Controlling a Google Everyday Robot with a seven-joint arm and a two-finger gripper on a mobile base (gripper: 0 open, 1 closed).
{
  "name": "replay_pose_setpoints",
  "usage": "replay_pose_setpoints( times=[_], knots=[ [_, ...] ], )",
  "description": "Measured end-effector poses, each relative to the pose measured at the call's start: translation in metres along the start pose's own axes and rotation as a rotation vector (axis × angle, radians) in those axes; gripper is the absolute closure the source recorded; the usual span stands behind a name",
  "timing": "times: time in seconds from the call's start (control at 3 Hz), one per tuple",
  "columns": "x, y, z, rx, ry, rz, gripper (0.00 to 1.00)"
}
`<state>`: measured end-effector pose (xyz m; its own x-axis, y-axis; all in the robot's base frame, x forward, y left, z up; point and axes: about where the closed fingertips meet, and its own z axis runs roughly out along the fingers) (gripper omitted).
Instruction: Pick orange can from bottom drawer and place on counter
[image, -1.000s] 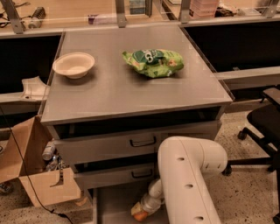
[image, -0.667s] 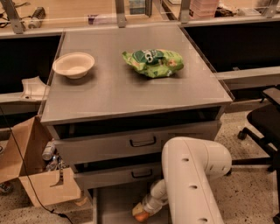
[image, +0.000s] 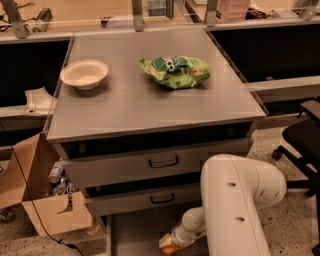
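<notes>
The orange can shows as a small orange shape at the bottom edge of the camera view, held in my gripper in the open bottom drawer. My gripper is down inside this drawer, right at the can and partly covering it. My thick white arm reaches down in front of the cabinet on the right. The grey metal counter is the cabinet top above.
A crinkled green snack bag and a pale bowl sit on the counter. Two shut grey drawers with black handles are above the open one. A cardboard box stands to the left, a black office chair to the right.
My arm and gripper have shifted slightly to the right, and the orange can now shows a little further right and lower. Nothing on the counter has moved.
</notes>
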<state>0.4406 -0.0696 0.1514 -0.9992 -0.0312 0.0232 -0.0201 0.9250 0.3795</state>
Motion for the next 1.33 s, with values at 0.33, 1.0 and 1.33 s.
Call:
replay_pose_setpoints(
  times=[0.33, 1.0, 1.33],
  knots=[
    [0.005, -0.010, -0.036, 0.025, -0.041, 0.010, 1.00],
    [0.021, -0.015, -0.102, 0.055, -0.108, 0.012, 1.00],
    [0.019, -0.021, -0.140, 0.082, -0.161, 0.004, 1.00]
  ],
)
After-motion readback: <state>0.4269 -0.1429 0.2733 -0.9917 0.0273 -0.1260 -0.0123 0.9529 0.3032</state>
